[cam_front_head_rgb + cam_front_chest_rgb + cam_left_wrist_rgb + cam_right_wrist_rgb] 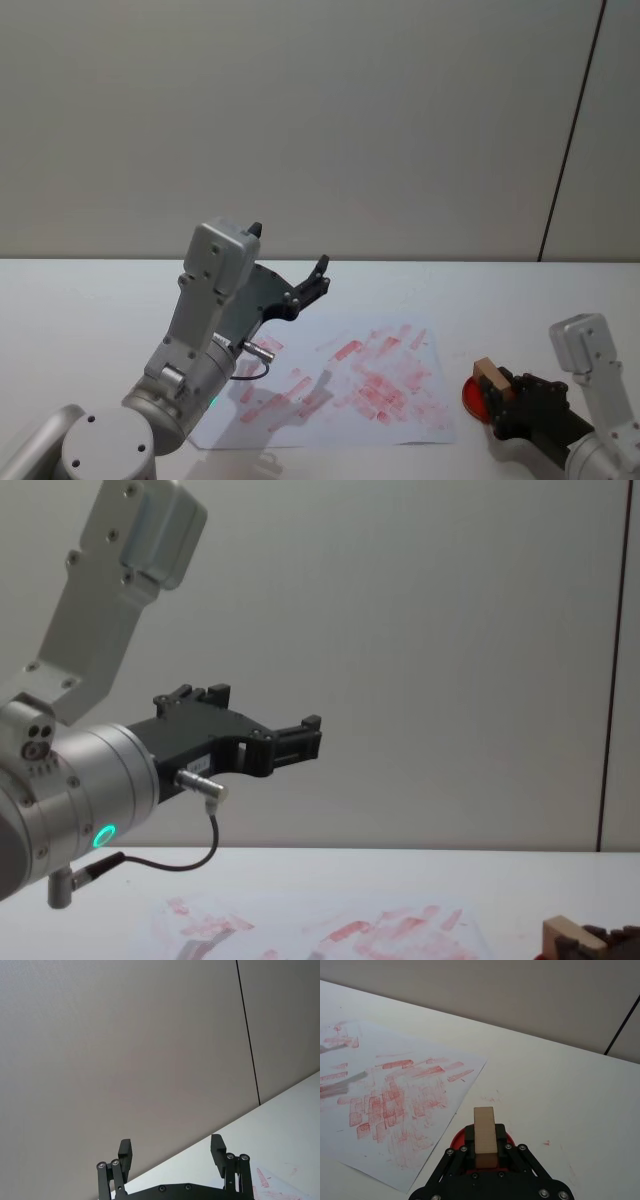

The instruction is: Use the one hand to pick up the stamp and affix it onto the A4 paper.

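The stamp, a light-tan wooden block, stands between the fingers of my right gripper, which is shut on it. The block is directly over a round red ink pad; whether it touches the pad I cannot tell. In the head view the stamp and right gripper are at the table's right, just beyond the right edge of the A4 paper. The paper lies flat, covered in red stamp marks. My left gripper hangs open and empty, raised above the paper's left part.
The white table runs back to a plain grey wall. My left arm's large silver segment leans over the paper's left corner. A cable hangs below the left wrist. Bare table lies to the right of the ink pad.
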Controlling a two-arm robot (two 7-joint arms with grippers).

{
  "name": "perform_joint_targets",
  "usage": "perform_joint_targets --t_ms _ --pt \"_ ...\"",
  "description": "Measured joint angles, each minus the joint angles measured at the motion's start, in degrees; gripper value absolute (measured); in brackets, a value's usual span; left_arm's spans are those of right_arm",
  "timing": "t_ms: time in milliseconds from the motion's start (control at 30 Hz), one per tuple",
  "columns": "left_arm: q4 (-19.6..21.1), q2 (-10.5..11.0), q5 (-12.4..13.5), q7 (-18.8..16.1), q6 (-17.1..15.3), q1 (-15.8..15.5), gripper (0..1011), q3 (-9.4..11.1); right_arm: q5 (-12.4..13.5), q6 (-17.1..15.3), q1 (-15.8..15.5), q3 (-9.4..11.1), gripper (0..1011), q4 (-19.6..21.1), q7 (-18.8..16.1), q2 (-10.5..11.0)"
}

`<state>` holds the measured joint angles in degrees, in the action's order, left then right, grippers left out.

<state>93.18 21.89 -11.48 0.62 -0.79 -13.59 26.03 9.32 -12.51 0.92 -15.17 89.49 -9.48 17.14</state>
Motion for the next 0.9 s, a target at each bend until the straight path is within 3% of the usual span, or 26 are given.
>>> perform_joint_targets --t_ms 467,900 --pt "0.0 0.0 0.0 0.0 0.0 0.0 1003 0.0 -0.43 2.69 -0.61 0.11 216 2.27 -0.49 0.3" --pt "0.0 0.0 0.0 0.0 0.0 0.0 1003 0.0 -1.81 2.78 0.39 -1.13 216 4.77 -4.68 -0.9"
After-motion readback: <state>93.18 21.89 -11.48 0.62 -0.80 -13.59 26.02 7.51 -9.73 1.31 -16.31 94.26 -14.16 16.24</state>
